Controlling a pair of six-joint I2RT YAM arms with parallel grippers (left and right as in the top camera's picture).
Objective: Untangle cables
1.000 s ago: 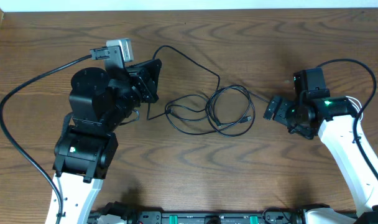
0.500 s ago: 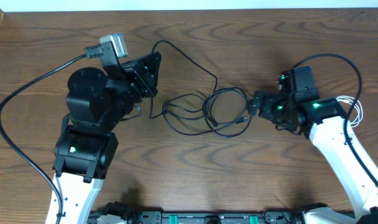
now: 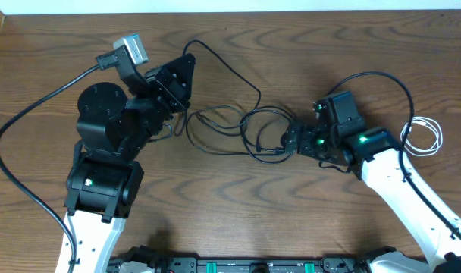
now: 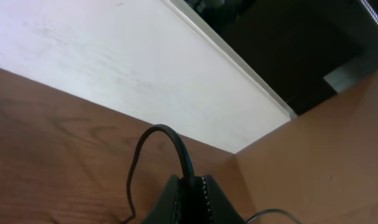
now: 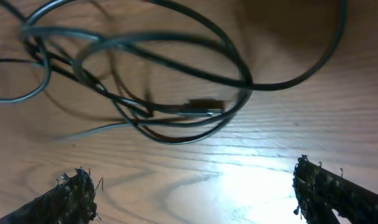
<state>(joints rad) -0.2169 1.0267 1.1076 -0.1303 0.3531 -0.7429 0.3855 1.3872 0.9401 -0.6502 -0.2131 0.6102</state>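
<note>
Left pincer [image 4: 190,190] clenched on one thin black cable [image 4: 183,157] near the tabletop's far edge. Right pincer [image 5: 201,193] released, fingers wide, low over the tangled black cable loops [image 3: 246,127] mid brown wooden tabletop [image 3: 238,212]. Coiled white cord [image 3: 426,136] lies well apart, to the right.

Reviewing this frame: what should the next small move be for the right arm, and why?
Probably ease the right gripper forward and down onto the black loops near the plug end, then close. Its jaws stand open with those loops just ahead, while the left gripper is shut on a black cable, so a second grip would allow pulling the cables apart.
</note>
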